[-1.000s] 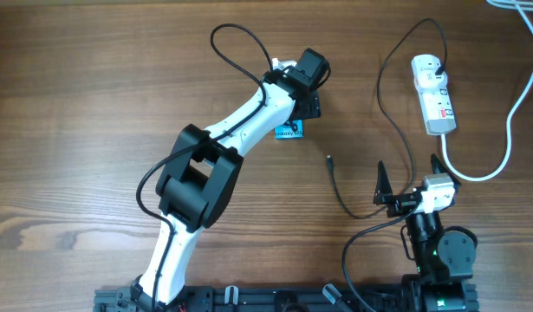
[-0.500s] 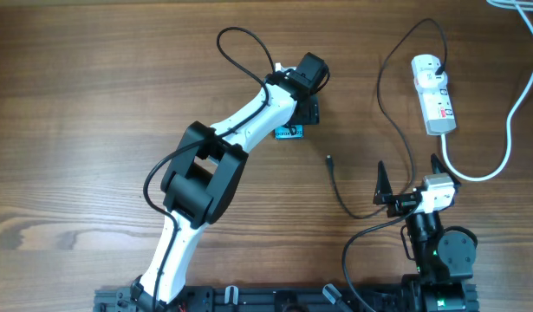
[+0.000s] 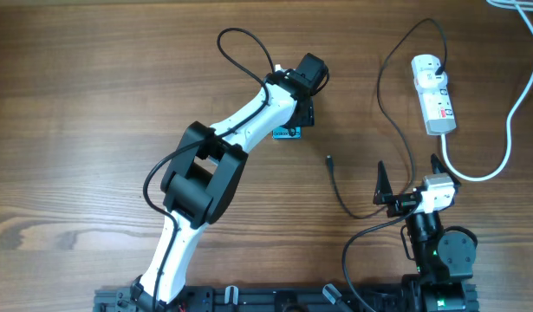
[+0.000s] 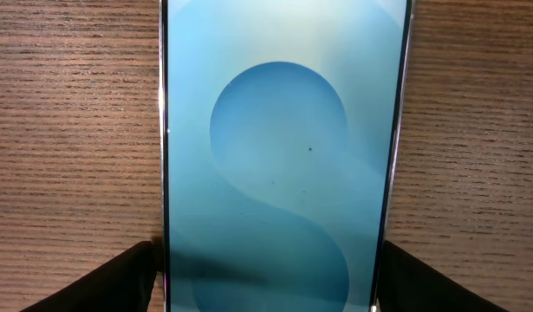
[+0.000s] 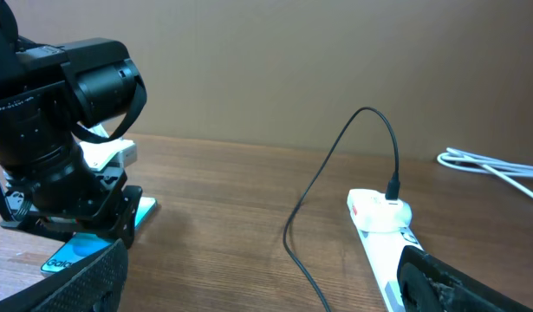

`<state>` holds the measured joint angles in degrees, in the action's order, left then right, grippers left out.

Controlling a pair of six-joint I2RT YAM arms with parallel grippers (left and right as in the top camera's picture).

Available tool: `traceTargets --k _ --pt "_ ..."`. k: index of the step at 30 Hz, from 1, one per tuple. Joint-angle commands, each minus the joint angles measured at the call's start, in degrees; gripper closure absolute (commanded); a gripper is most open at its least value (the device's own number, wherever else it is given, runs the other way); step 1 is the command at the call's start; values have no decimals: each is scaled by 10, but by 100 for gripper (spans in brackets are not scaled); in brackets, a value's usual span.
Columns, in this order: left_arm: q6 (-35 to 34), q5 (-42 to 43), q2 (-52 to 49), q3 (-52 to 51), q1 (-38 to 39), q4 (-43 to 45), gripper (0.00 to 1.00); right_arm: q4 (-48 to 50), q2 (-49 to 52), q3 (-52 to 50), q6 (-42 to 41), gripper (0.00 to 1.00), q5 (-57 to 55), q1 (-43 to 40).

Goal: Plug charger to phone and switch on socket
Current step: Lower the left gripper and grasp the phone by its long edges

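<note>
The phone (image 4: 279, 147) lies flat on the table with its teal screen up and fills the left wrist view. In the overhead view only its lower edge (image 3: 289, 133) shows from under my left gripper (image 3: 305, 111), whose fingers (image 4: 270, 282) press on both long edges of the phone. The charger cable (image 3: 383, 95) runs from its white adapter (image 3: 428, 65), plugged into the socket strip (image 3: 438, 111), down to the loose connector tip (image 3: 328, 159) on the wood. My right gripper (image 3: 411, 177) is open and empty, near the cable's lower loop.
The strip's thick white cord (image 3: 510, 130) loops along the right edge of the table. In the right wrist view the strip (image 5: 383, 238) lies ahead right, the cable (image 5: 335, 156) arches above it, and the left arm's wrist (image 5: 62, 139) stands ahead left.
My left arm has shifted slightly and its wrist now covers more of the phone's lower edge. The right arm, the cable and the strip have not moved.
</note>
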<state>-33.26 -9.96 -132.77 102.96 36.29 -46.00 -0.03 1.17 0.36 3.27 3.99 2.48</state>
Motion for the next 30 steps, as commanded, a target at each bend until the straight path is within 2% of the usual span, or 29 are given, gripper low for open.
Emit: traceTargets --k 1,2,6,27,30 --pt "0 16 -19 1 -2 0 22 1 -2 -1 -4 0 0 2" --pt "0 16 -19 1 -2 0 26 1 -2 -1 -4 0 0 2" --pt "0 15 -19 1 -2 0 23 1 -2 -1 -4 0 0 2" --pt "-2 16 0 1 -2 -10 27 1 -2 -1 -4 0 0 2" --pt "-2 16 0 1 -2 -13 33 1 -2 -1 -4 0 0 2"
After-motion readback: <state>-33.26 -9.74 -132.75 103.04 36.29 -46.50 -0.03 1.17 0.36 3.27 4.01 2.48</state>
